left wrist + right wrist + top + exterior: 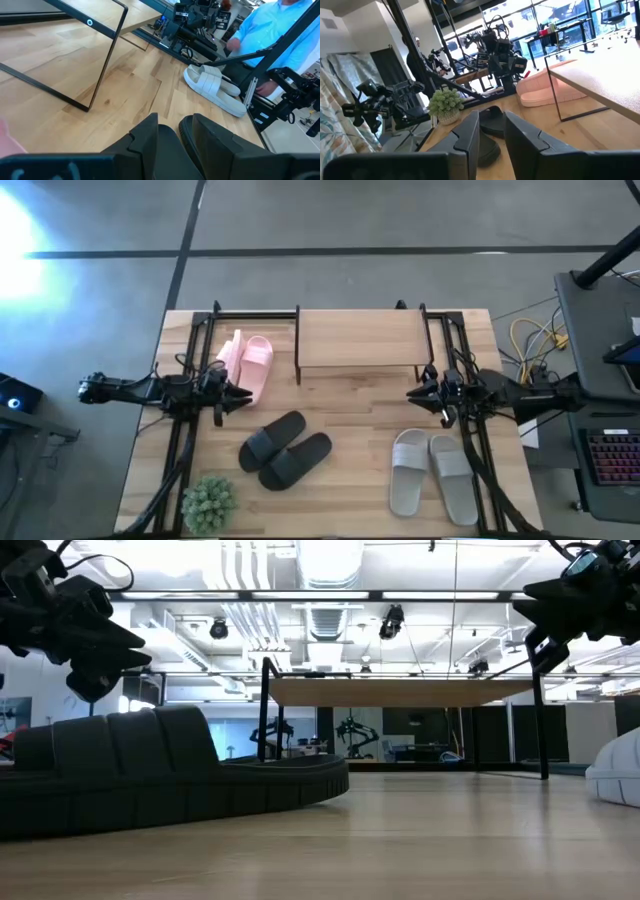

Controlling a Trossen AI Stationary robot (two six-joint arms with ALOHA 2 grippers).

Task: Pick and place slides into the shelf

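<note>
The shelf (355, 338) stands at the table's far middle, its light plank top on thin black legs (105, 65). The pink slides (248, 365) lie on the table just left of it. The black slides (285, 450) lie near the middle, and the light grey slides (432, 473) rest at the near right. My left gripper (243, 393) hovers part open above the table beside the pink pair. My right gripper (411, 392) hovers part open off the shelf's near right corner, above the grey pair's far side. Both touch nothing.
A small potted plant (210, 502) sits at the table's near left corner. Black arm frames run along both table sides. A person in a blue shirt (280, 30) stands beyond the right edge. Bare wood lies between the shelf and the black slides.
</note>
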